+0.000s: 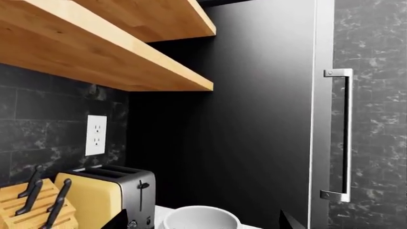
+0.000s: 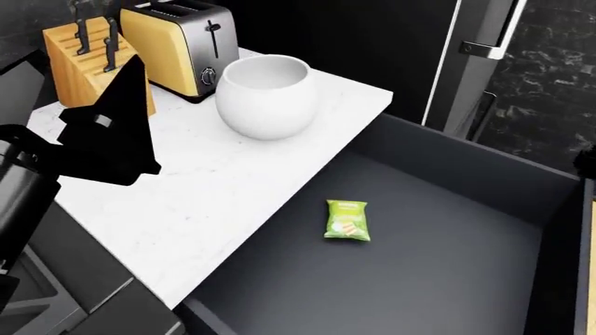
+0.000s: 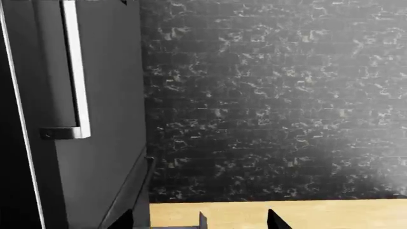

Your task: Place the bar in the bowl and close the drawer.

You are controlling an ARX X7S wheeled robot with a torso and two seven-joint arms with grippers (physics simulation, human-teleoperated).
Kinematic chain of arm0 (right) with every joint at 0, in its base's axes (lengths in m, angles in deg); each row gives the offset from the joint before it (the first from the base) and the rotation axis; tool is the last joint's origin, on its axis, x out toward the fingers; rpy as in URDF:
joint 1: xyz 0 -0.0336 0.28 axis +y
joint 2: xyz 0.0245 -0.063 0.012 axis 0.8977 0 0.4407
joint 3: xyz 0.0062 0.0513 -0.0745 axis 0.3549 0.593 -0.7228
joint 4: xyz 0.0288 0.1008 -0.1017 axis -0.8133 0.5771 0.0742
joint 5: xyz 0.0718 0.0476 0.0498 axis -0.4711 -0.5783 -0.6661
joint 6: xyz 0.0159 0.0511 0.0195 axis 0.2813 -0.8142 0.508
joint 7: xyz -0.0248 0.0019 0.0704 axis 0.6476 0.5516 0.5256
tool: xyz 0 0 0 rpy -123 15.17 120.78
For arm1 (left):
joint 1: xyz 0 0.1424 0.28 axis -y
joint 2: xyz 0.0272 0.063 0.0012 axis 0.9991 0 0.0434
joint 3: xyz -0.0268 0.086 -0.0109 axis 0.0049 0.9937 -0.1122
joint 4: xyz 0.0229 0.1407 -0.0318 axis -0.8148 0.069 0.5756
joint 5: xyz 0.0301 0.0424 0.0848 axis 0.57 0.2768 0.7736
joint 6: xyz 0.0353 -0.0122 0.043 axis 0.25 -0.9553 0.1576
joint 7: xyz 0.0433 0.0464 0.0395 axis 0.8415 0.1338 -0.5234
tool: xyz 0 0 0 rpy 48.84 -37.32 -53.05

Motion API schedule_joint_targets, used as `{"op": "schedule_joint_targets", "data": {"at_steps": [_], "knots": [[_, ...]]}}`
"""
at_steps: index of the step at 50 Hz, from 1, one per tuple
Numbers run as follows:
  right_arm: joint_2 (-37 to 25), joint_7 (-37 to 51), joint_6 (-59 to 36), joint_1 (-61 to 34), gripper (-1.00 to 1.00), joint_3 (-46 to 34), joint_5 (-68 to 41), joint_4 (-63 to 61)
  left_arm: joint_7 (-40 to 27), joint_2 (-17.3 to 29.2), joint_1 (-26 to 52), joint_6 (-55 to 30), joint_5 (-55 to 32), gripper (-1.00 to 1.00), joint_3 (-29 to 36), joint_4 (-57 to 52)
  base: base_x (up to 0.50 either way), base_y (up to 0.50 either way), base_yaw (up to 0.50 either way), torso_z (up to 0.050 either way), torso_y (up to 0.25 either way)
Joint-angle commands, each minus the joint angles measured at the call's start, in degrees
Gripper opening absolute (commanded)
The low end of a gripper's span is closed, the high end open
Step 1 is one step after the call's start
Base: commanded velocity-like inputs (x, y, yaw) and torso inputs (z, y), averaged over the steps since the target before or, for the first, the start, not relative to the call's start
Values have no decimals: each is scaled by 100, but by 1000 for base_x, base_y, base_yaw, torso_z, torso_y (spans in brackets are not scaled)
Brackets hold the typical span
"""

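While bar (image 2: 347,220) lies in open drawer (image 2: 465,167), left gripper (image 2: 112,132) hovers well apart.

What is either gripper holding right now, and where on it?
Nothing. The bar lies loose in the open drawer, with no gripper near it. Both wrist views show only empty space between the fingertips.

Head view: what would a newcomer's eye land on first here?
The lime-green bar, lying alone on the dark floor of the open drawer. Next the white bowl on the pale counter, beside the drawer and in front of the yellow toaster. The left arm's black shape looms over the counter's near side, but its claw state can't be read.
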Motion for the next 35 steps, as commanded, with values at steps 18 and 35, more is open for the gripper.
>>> {"op": "schedule_joint_targets", "data": {"at_steps": [18, 35], "knots": [[597, -453, -2, 626, 100, -267, -226, 2757, -52, -184, -250, 104, 60, 100, -50, 98, 0, 0, 0, 0, 0], [534, -763, 1001, 1508, 100, 164, -308, 3184, -68, -226, -414, 168, 133, 100, -62, 150, 0, 0, 0, 0, 0]]}}
